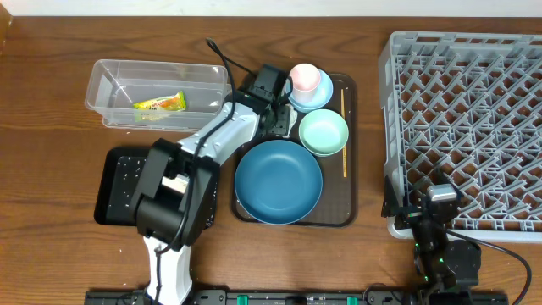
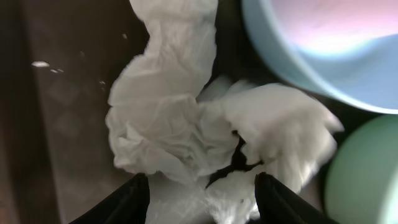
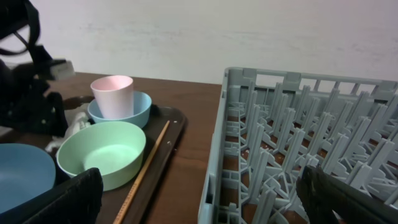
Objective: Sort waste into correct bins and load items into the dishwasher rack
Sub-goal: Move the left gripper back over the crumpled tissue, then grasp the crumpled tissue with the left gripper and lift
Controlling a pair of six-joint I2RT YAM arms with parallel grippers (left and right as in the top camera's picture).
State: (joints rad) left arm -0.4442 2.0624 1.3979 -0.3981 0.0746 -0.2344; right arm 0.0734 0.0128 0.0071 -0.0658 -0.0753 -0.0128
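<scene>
My left gripper hangs over the back left corner of the dark-brown serving tray. In the left wrist view its fingers are open on either side of the crumpled white tissue. Beside it are the pale-blue small bowl holding the pink cup, the mint-green bowl, the large blue plate-bowl and the chopstick. The snack wrapper lies in the clear tub. My right gripper is open and empty at the front left corner of the grey rack.
The black tray lies at the left, partly under my left arm, with a few white specks on it. In the right wrist view the mint-green bowl, the chopstick and the rack's wall lie ahead.
</scene>
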